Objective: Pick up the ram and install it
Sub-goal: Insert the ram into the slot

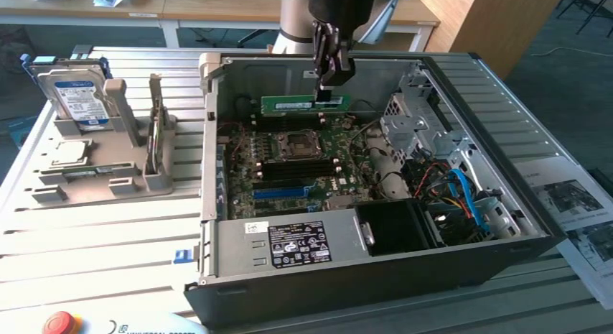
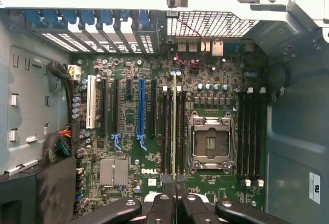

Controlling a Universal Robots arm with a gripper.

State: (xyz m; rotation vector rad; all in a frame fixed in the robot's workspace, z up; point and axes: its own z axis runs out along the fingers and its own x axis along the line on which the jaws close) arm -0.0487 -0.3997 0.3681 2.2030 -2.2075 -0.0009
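Observation:
The ram (image 1: 304,103), a long green stick with a white label, hangs lengthwise inside the open computer case (image 1: 536,226), above the far part of the motherboard (image 1: 287,169). My gripper (image 1: 326,95) comes down from above and is shut on the stick's top edge near its end on the exterior view's right. In the wrist view the ram (image 2: 175,126) appears edge-on as a thin line. It runs over the black memory slots (image 2: 168,131) beside the empty processor socket (image 2: 211,142), held off the board. My gripper (image 2: 175,187) pinches it between its dark fingers.
A grey holder (image 1: 96,183) on the exterior view's left carries a hard drive (image 1: 82,97) and a silver processor chip (image 1: 69,153). Inside the case are the power supply (image 1: 287,244), drive cage (image 1: 417,122) and blue cables (image 1: 469,194). A red stop button (image 1: 59,323) sits at the front.

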